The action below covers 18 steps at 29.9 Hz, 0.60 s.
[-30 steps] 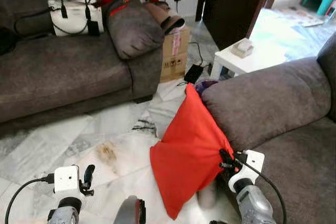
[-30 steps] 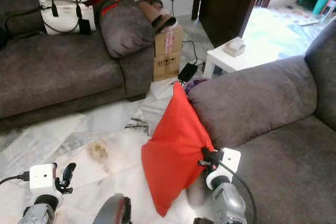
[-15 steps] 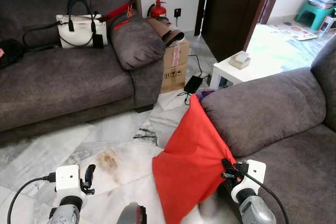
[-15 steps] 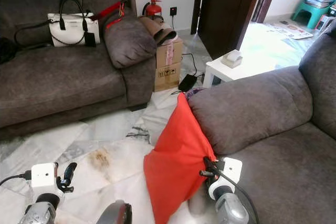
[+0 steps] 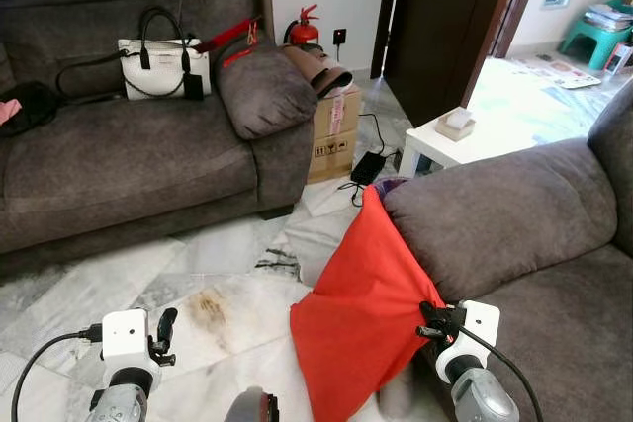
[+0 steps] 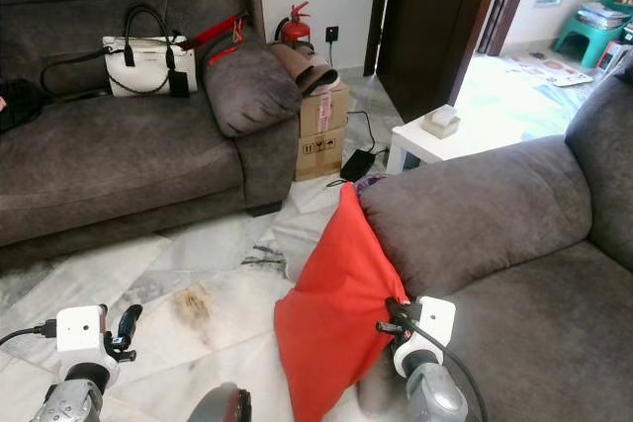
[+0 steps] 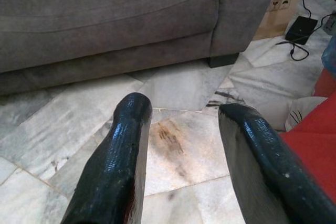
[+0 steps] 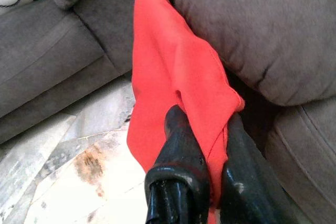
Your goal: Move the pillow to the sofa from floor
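Right gripper [image 8: 202,145] is clamped on the red pillow [image 5: 361,313], fingers pinching a fold of fabric along its edge nearest the robot. Looks like an edge grip, not a body grip, so most of the pillow hangs off the pinch.

The pillow leans upright against the arm of the near sofa [image 5: 495,205], top corner tucked at the front of the armrest. Whether its lower corner is touching the marble floor [image 5: 198,274] I can't tell.

Left gripper [image 7: 181,145] is low on the far side of the pillow from the sofa arm, fingers spread apart, holding nothing, pointed at bare floor. Likely on standby.

Room to move: the near sofa's seat sits just this side of the armrest, so my read is the pillow must clear that padded edge; a thin fold could slip under load. Floor on the open side of the pillow has a brown stain [image 5: 203,305] and free space.

Further out from the pillow: a white side table [image 5: 445,135], cardboard box [image 5: 334,126], then the far sofa [image 5: 129,165] carrying a white handbag [image 5: 163,64].
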Tool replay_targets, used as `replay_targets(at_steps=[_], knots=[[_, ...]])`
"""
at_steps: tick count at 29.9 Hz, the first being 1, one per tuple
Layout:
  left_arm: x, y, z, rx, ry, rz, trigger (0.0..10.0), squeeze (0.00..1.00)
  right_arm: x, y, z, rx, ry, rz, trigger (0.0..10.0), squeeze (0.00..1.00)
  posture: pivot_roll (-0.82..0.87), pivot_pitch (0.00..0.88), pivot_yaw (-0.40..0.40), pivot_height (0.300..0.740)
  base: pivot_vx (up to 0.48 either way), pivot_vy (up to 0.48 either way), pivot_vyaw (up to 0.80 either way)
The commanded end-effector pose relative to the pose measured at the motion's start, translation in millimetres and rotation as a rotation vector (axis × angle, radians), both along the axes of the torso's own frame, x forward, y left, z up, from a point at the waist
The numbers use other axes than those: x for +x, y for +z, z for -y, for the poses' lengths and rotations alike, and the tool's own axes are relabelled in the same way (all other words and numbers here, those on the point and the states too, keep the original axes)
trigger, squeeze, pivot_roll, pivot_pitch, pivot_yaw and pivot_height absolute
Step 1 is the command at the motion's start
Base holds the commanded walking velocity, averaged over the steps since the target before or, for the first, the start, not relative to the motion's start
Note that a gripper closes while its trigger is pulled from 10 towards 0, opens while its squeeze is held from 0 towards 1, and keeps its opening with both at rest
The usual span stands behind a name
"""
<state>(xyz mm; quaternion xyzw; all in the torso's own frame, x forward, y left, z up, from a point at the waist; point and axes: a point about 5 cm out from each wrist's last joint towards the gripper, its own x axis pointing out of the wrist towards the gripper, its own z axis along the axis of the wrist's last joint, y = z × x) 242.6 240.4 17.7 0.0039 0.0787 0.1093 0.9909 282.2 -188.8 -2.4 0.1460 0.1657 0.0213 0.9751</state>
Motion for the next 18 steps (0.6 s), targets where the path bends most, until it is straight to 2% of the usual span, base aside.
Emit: replay_targets(at_steps=[1,6,9,18], knots=[[3.3,2,-0.5,-0.006,0.017,0.017,10.0,0.00,14.5,17,6.0,-0.021,-0.006,0.074,10.0,0.00,0.21,0.034,-0.009,0.712,0.000,0.000,0.00],[7.7,5,-0.8,-0.005,0.019,0.031,10.0,0.00,18.3,21,4.9,-0.011,0.007,0.086,10.0,0.00,0.19,0.028,-0.012,0.740,0.000,0.000,0.00],[8.3,4,1.5,-0.004,0.009,0.025,10.0,0.00,19.4,21,-0.3,0.006,0.061,0.086,10.0,0.00,0.18,0.021,-0.005,0.740,0.000,0.000,0.00],[9.1,6,-1.9,0.008,-0.027,0.022,10.0,0.00,15.8,18,-7.3,0.013,0.099,0.092,10.0,0.00,0.18,0.014,0.016,0.740,0.000,0.000,0.00]])
